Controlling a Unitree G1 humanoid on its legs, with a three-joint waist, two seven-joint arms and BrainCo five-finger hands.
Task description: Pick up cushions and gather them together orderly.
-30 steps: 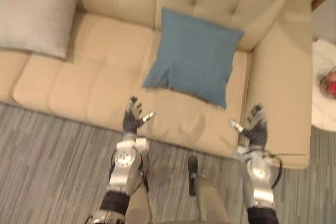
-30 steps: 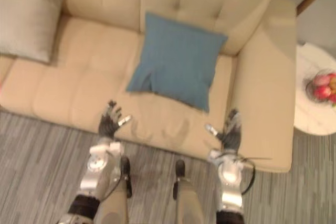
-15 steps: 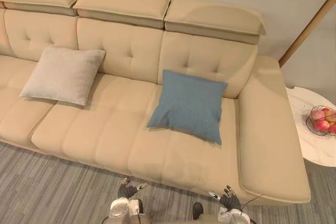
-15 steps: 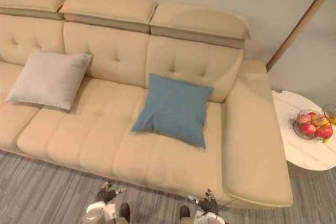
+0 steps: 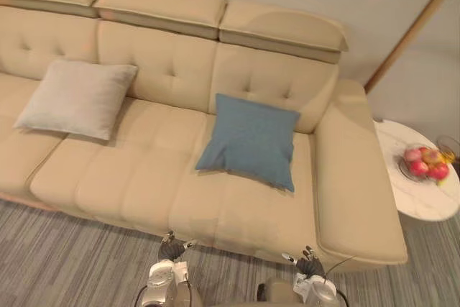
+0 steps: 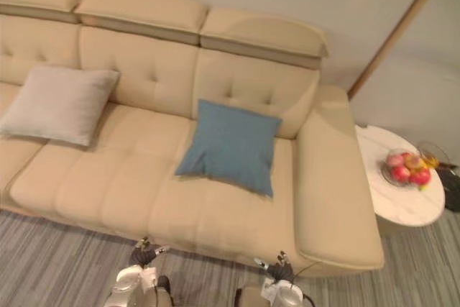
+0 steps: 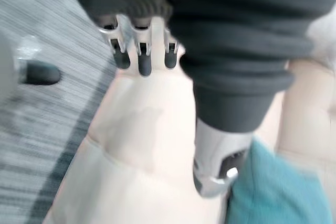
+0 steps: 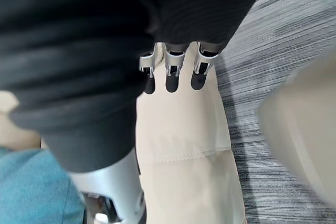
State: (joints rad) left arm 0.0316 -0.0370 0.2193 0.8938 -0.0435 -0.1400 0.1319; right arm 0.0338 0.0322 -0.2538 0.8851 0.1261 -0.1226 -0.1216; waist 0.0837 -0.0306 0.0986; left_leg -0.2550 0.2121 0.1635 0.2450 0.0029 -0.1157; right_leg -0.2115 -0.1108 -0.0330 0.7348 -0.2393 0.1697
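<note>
A blue cushion [image 5: 249, 141] leans against the backrest on the right seat of a beige sofa [image 5: 136, 177]. A light grey cushion [image 5: 75, 98] lies further along on the left seat, also against the backrest. Both hands hang low in front of the sofa's front edge, well short of either cushion. My left hand [image 5: 171, 248] is open with its fingers [image 7: 140, 51] straight, and the blue cushion [image 7: 273, 187] shows beyond its thumb. My right hand [image 5: 309, 264] is open too, its fingers [image 8: 173, 72] straight and holding nothing.
A round white side table [image 5: 424, 203] stands right of the sofa's armrest [image 5: 356, 177], with a bowl of fruit [image 5: 422, 163] on it. A slanted wooden pole [image 5: 406, 30] rises behind it. Grey striped carpet [image 5: 65, 257] runs along the sofa's front.
The whole picture has shifted: the camera pulled back and up, so more of the sofa shows and my hands sit at the bottom edge. Both hands stay open; the cushions have not moved.
</note>
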